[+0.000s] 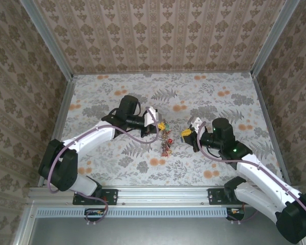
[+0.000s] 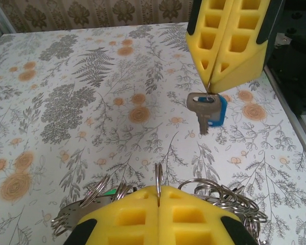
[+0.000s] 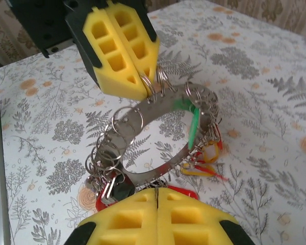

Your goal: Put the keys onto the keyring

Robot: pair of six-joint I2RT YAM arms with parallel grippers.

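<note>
From above, near the middle of the floral tabletop (image 1: 117, 92), the left gripper (image 1: 158, 124) is clamping the large wire keyring fringed with red, yellow and green pieces (image 1: 164, 139), presenting it to the right gripper (image 1: 186, 132). In the left wrist view, the right gripper is pinching a small silver blue-headed key (image 2: 206, 108) by its top, blade hanging straight down, near the ring. In the right wrist view, the ring is standing tilted, opening facing the camera.

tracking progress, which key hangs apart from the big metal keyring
The silver metal key with the blue plastic head, dangling from the shut right gripper; the others bunch on the keyring.
</note>
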